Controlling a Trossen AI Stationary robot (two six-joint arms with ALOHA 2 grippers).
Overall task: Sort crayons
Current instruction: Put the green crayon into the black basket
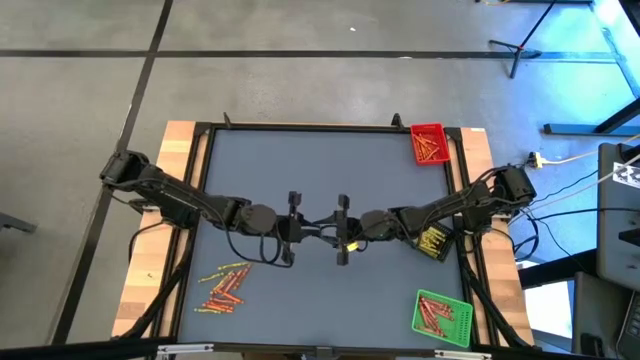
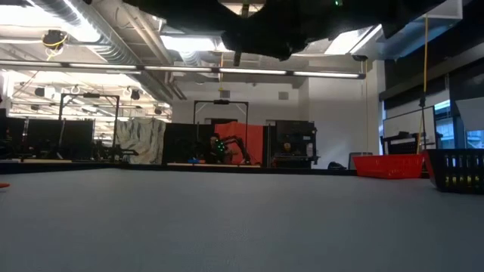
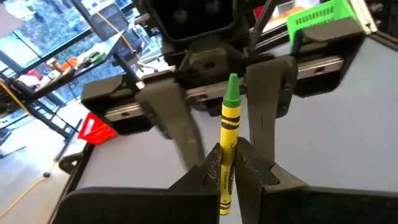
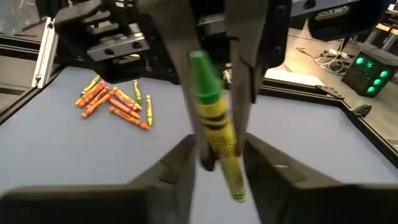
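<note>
Handover: left gripper (image 3: pixel 229 163) is pinching a yellow-green crayon (image 3: pixel 229 134); right gripper (image 4: pixel 217 152) is closing around it.
Remaining: crayon pile (image 1: pixel 224 286) is waiting unsorted.

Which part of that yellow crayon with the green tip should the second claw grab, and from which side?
Probably the free end of the crayon, on the paper wrapper just below the green tip. The left gripper is shut on the other end, so only this half is bare. The right gripper should come head-on from the opposite side, one finger on each side of the thin shaft, as it stands now.
</note>
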